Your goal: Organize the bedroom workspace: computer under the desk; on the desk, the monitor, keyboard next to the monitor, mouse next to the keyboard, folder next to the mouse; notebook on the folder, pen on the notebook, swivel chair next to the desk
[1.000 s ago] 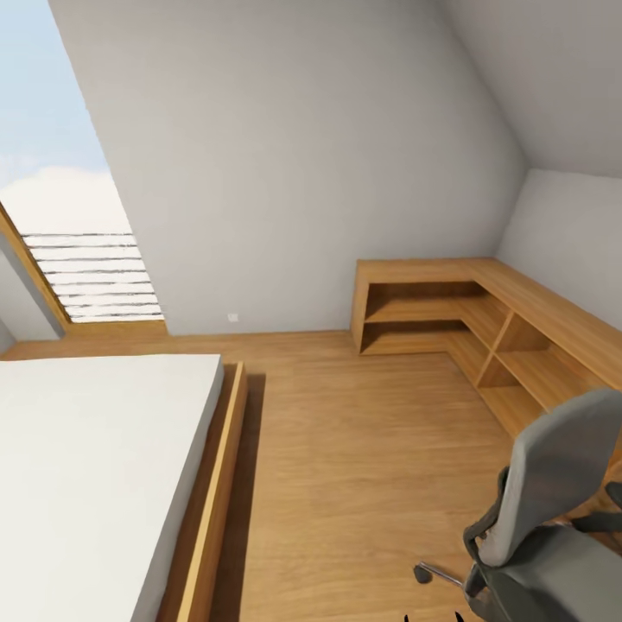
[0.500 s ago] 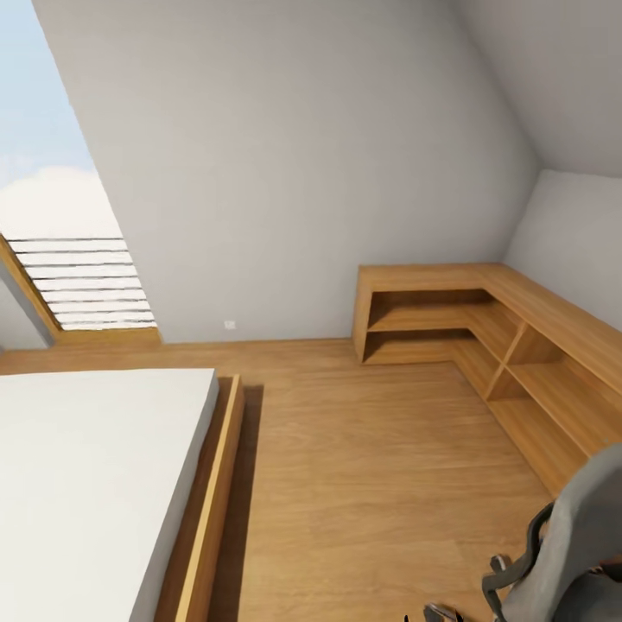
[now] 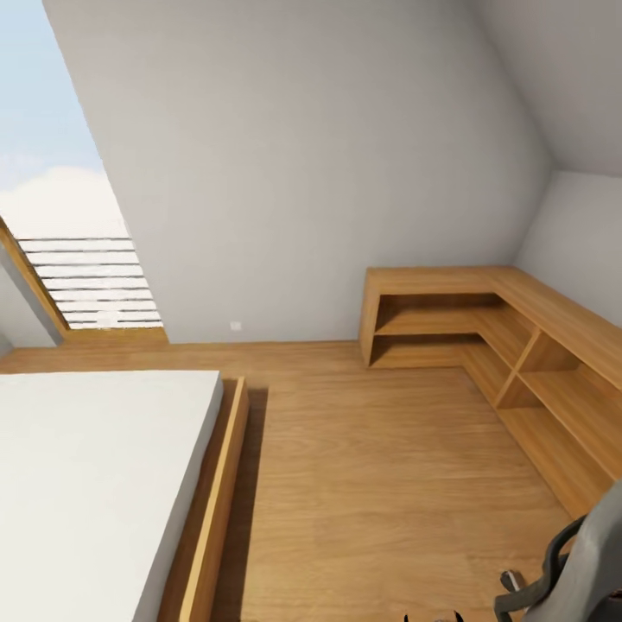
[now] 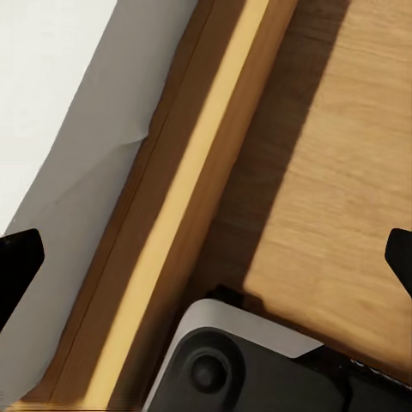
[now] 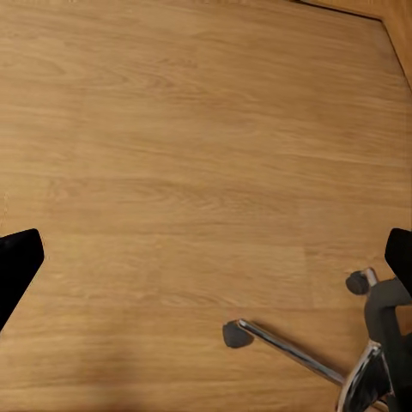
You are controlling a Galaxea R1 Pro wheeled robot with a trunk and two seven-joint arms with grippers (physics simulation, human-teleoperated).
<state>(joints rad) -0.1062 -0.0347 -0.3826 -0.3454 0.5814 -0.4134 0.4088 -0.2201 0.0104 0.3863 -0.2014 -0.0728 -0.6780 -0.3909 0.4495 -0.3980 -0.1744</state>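
My left pincer (image 4: 206,257) and right pincer (image 5: 206,257) both hang wide and empty over the floor (image 3: 380,466). The chair (image 3: 583,570) sits at my right, its chrome base (image 5: 296,352) under the right pincer; the bed (image 3: 95,484) lies left.

The head view showed a bedroom with a wood floor (image 3: 371,484). A white bed (image 3: 86,484) sat at the left. A wood corner shelf (image 3: 484,320) stood by the grey wall. The swivel chair (image 3: 579,570) peeked in at the bottom right corner.
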